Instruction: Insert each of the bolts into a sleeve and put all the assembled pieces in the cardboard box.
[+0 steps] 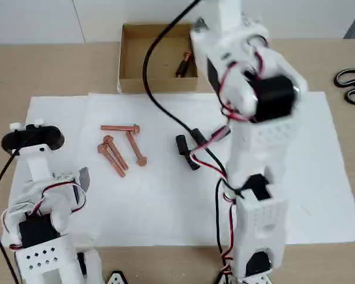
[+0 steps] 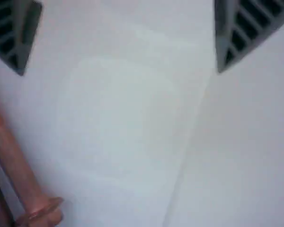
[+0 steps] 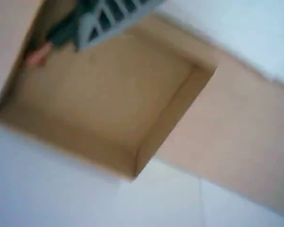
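From above, you see the cardboard box at the far side of the table, with one assembled piece showing inside it toward its right wall. Your right arm stretches far over that box, its right gripper above the far right corner. Four loose bolts lie on the white paper left of centre, and black sleeves lie just right of them, beside the arm's cable. Scissors rest at the far right edge. Your left arm sits folded at the near left, with the left gripper pointing down at the paper, near the bolts.

Close to the sheet, the left wrist view gives you what the high view cannot: the left gripper is released, its fingers spread wide over bare paper, with one bolt lying off to the side.

Over the box, the right wrist view looks straight down into it. The assembled piece sits by a wall, right next to the right gripper. That gripper has let the piece go.
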Robot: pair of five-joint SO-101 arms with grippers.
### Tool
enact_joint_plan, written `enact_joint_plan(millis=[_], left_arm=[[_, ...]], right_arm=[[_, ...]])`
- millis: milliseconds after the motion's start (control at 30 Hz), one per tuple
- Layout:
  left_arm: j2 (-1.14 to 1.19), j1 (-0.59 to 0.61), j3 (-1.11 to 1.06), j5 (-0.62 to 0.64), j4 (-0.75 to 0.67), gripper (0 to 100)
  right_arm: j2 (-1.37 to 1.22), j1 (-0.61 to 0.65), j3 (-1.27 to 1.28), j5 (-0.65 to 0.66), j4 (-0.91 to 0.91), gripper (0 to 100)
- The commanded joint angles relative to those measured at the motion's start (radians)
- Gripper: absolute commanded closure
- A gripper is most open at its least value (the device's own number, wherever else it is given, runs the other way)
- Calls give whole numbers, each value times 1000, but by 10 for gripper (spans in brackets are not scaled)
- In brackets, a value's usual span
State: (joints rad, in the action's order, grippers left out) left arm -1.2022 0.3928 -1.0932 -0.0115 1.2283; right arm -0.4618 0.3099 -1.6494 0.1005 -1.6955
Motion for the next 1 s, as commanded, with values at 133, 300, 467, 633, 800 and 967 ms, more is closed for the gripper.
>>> enact_joint_plan(millis=[133, 300, 467, 633, 800, 967], left_arm=[[-8, -6, 5, 8, -15, 751], [-8, -6, -5, 6, -15, 751], [-8, -2, -19, 5, -18, 751], [-8, -5, -18, 5, -21, 751], [-3, -5, -15, 5, -15, 750], [-3, 0, -16, 8, -14, 750]], right_arm=[[245, -41, 109, 12, -51, 844], [470, -35, 496, 11, -47, 844], [696, -35, 956, 5, -33, 843], [868, -41, 1341, 11, -30, 842], [908, -79, 1705, 12, 154, 841], [901, -134, 1929, -35, 461, 843]])
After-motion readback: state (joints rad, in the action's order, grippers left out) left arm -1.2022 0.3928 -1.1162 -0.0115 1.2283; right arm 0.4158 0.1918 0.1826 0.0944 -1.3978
